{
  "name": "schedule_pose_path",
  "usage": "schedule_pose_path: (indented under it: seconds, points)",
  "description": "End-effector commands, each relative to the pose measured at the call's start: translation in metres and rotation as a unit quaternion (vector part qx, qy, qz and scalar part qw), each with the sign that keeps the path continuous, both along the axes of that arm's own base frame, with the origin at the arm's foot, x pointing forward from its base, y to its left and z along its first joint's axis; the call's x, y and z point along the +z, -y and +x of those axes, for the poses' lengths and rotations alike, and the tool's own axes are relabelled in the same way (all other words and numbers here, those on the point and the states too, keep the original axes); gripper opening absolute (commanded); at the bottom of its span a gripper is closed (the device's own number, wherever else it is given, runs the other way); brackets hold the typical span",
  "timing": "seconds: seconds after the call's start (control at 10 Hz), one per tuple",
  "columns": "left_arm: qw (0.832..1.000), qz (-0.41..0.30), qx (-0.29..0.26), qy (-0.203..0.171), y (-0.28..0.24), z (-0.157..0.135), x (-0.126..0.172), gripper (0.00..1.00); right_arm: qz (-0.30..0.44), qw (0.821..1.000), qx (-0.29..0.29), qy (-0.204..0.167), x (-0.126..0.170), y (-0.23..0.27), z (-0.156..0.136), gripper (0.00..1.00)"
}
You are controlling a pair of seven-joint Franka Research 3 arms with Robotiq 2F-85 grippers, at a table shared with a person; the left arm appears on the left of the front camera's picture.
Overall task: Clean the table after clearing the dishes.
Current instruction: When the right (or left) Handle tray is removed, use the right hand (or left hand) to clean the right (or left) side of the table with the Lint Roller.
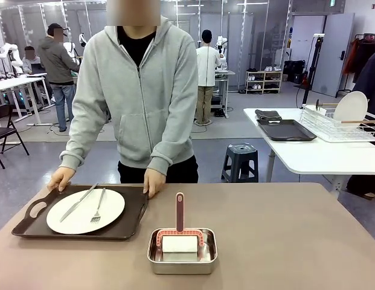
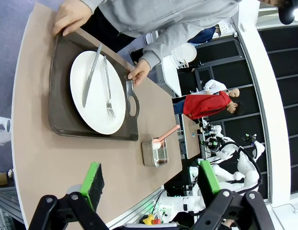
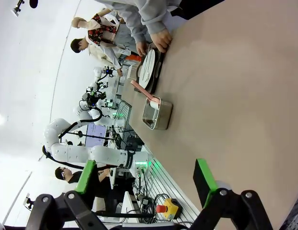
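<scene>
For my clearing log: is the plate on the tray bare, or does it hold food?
No food: the plate shows plain white, with only a knife and fork lying on it.

Beyond my fingers [image 2: 93,184] lie one tray [image 2: 59,96], one plate [image 2: 93,120], one knife [image 2: 91,76], one fork [image 2: 106,81], one pan [image 2: 153,155], one roller [image 2: 169,132].

The table [image 1: 284,241] is cut off by the near, left and right edges of the front view. The person's right hand [image 1: 59,179] covers the far left corner of the tray [image 1: 30,226]; the left hand [image 1: 154,181] covers its far right corner. The pan [image 1: 182,264] wall hides the lower part of the white roll [image 1: 180,243]. In the right wrist view the plate [image 3: 149,68] is edge-on, its cutlery too small to tell.
</scene>
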State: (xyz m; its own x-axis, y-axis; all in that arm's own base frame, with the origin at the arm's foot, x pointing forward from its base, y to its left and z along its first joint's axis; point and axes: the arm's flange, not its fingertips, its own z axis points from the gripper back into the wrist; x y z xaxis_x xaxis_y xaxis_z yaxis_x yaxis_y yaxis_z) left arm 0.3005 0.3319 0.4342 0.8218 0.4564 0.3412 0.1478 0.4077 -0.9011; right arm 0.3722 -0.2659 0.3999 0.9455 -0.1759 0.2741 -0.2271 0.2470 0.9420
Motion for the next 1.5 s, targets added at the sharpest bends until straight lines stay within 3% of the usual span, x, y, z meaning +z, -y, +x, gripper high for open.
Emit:
schedule_pose_path:
  seconds: [0.0, 0.5, 0.6, 0.9, 1.1, 1.4]
  points:
    - [1.0, 0.002, -0.006, 0.001, -0.002, -0.004, 0.003, 1.0, 0.001, 1.0, 0.005, 0.008, 0.001, -0.001, 0.0, 1.0]
    - [1.0, 0.0, 0.0, 0.0, 0.0, 0.0, 0.0, 1.0, 0.001, 1.0, 0.005, 0.008, 0.001, -0.001, 0.0, 1.0]
    - [1.0, 0.018, -0.006, 0.009, 0.018, 0.007, 0.015, 1.0, 0.001, 1.0, 0.005, 0.008, 0.001, -0.001, 0.0, 1.0]
    - [0.993, 0.106, -0.049, 0.016, 0.104, 0.051, 0.06, 1.0, 0.001, 1.0, 0.005, 0.008, 0.001, -0.001, 0.0, 1.0]
    - [0.979, 0.173, -0.095, 0.041, 0.175, 0.085, 0.079, 1.0, 0.001, 1.0, 0.005, 0.008, 0.001, -0.001, 0.0, 1.0]
    - [0.936, 0.287, -0.196, 0.065, 0.301, 0.132, 0.095, 1.0, 0.001, 1.0, 0.005, 0.008, 0.001, -0.001, 0.0, 1.0]
